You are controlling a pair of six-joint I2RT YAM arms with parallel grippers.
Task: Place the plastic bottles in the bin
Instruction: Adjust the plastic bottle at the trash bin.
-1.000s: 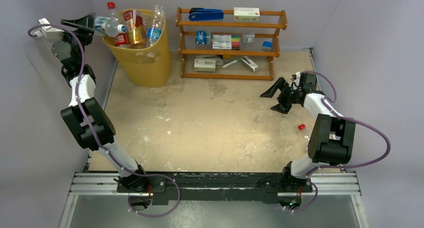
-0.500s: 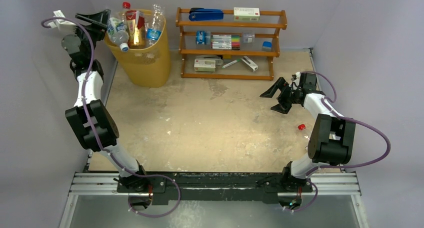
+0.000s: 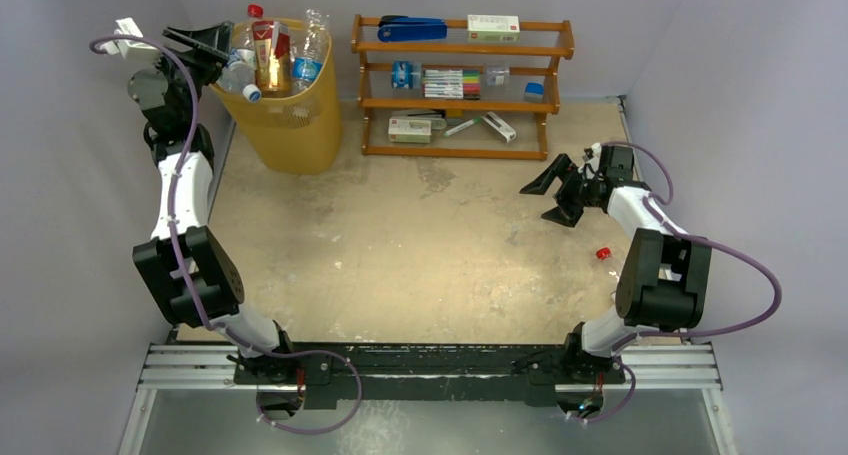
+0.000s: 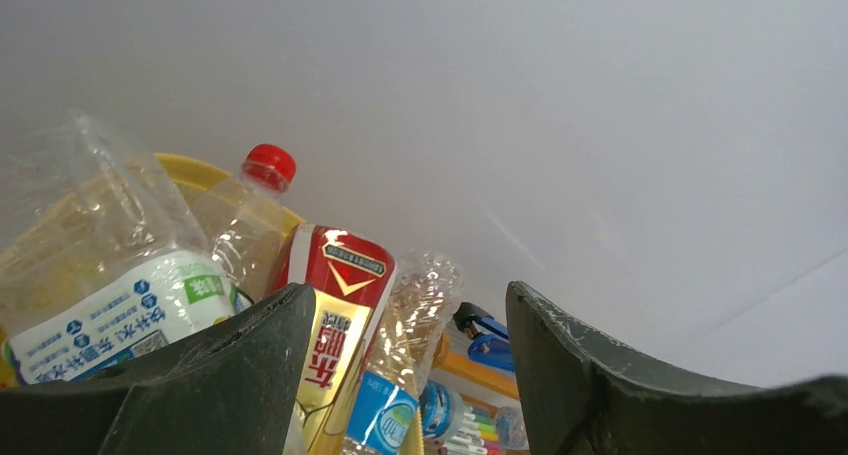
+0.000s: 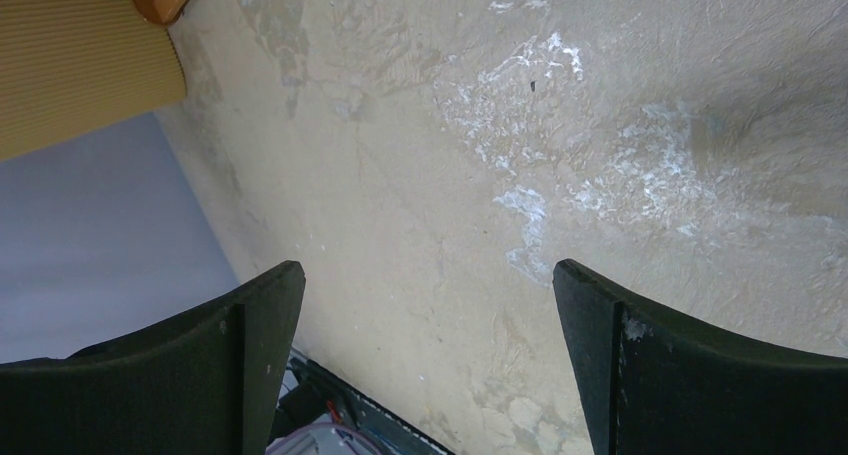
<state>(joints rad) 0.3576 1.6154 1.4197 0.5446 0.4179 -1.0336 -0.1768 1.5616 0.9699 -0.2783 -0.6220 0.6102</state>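
A tall, translucent yellow-orange bin (image 3: pixel 290 135) with a rounded-square rim and finely ribbed walls stands at the table's far left corner. It is heaped with plastic bottles (image 3: pixel 272 55) that poke above the rim. The left gripper (image 3: pixel 212 40) hangs at the bin's left edge, its dull black, scuffed fingers (image 4: pixel 230 375) apart with nothing between them.

A clear bottle (image 4: pixel 110 305) of thin, crinkled plastic, with a white label printed in green and blue, lies tilted just outside one finger. Whether it touches the finger cannot be told. Beside it stand a red-capped bottle (image 4: pixel 240 225), a bottle in a glossy red and gold label (image 4: pixel 335 315) and a crumpled bottle with a blue band (image 4: pixel 395 375).

The right gripper (image 3: pixel 537 203) hovers low over the right of the table, its curved fingers spread wide over bare surface. The table (image 3: pixel 400 245) is matt beige, mottled and scraped with chalky white patches. A clear bottle with a red cap (image 3: pixel 603 253) lies near the right arm.

Right of the bin, a brown wooden three-tier rack (image 3: pixel 380 103) carries a blue stapler (image 3: pixel 412 28), white boxes (image 3: pixel 493 27) and coloured pens (image 3: pixel 452 82). Pale grey walls close in on three sides.
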